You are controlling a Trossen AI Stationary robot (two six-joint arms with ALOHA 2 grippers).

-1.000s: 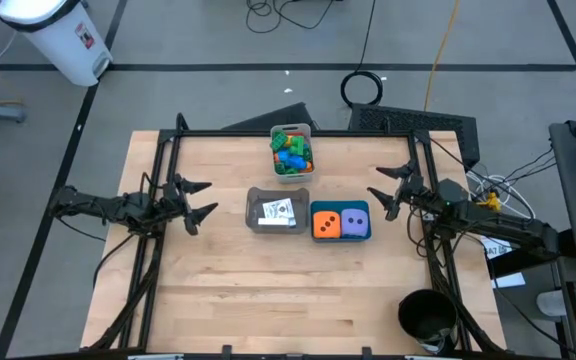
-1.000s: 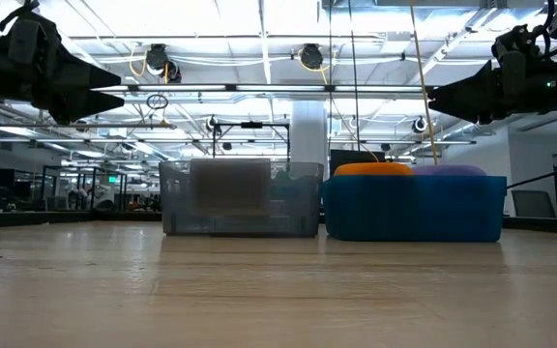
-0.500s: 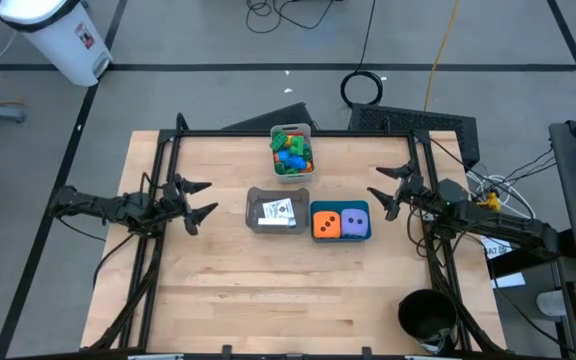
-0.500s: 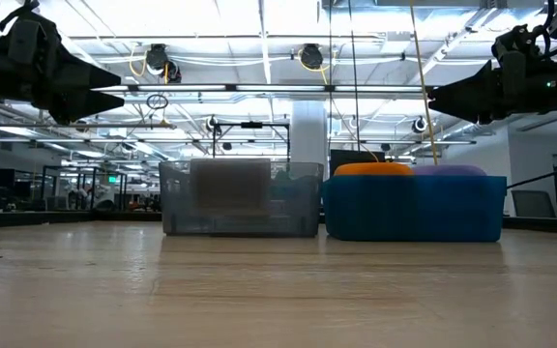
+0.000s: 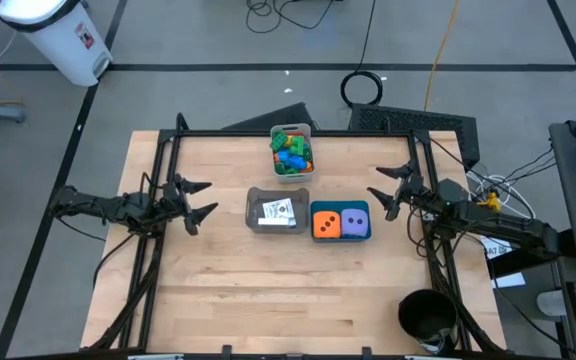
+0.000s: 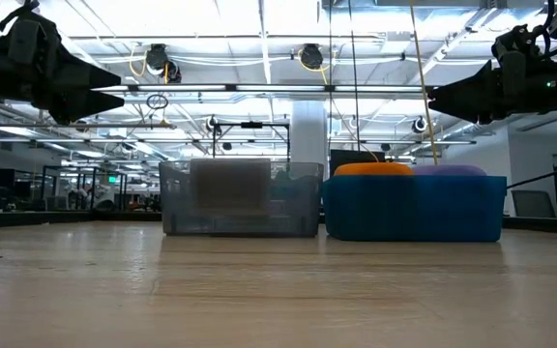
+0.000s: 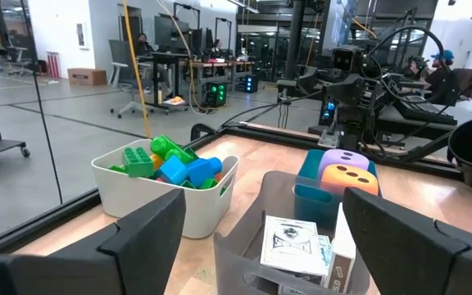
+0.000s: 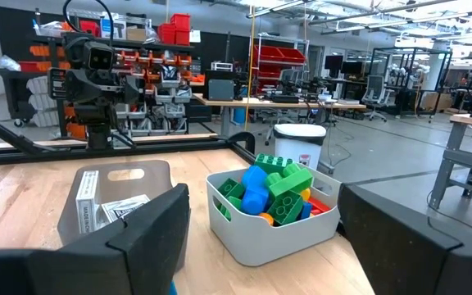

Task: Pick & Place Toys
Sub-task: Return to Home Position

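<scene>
Both arms are pulled back to the table's (image 5: 228, 300) sides and hold nothing. The left tool (image 5: 204, 198) hangs above the left part of the table with its 2 fingers spread wide, pointing toward the bins in the middle. The right tool (image 5: 374, 180) mirrors it over the right part, fingers likewise spread apart and empty. The low view shows both well above the wood.

The toys sit sorted in 3 bins. The white bin (image 5: 291, 128) at the far middle edge of the table is heaped with bricks (image 5: 291, 153), mostly green and blue, with a little orange and red showing. Nearer, the grey bin (image 5: 251, 212) holds the cards (image 5: 278, 212), which seem to be a small stack with 1 white-edged face up, though how many cannot be told. Touching or just beside it on the right, the blue bin (image 5: 340, 239) holds the orange die (image 5: 326, 224) and the purple die (image 5: 355, 222) side by side, orange toward the grey bin. Each tool is well apart from all 3 bins.
</scene>
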